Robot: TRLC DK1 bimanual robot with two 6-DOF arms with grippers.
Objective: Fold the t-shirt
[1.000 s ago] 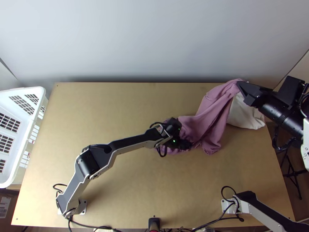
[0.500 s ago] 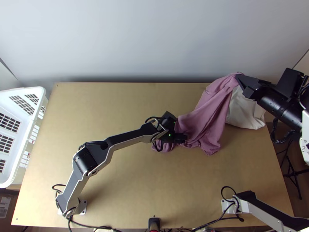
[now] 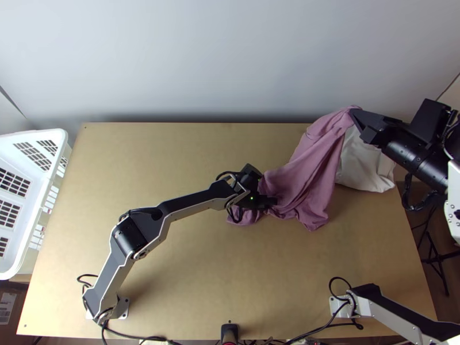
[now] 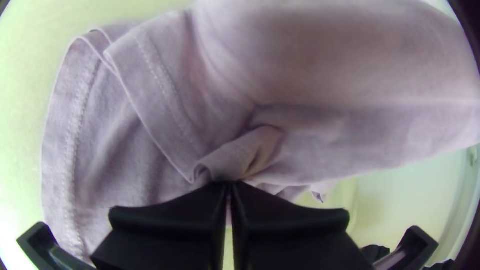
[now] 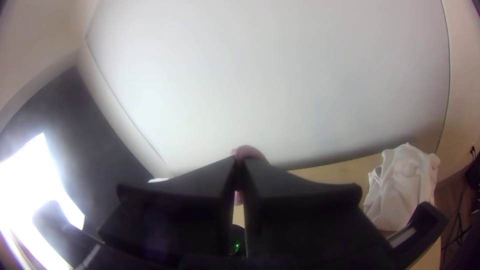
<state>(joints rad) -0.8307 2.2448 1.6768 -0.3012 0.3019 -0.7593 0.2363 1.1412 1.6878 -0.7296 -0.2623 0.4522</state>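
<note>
Your creased t-shirt [image 3: 310,172] slanted toward the bench's [image 3: 172,152] far-right corner, left end effector [image 3: 272,202] and right end effector [image 3: 355,116] clenching it.

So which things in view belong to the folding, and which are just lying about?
Part of the job:
mauve t-shirt, bunched, one end raised
left gripper, shut on it
right gripper, shut on the raised end

Lying about:
white basket, left
white cloth, far right
</note>
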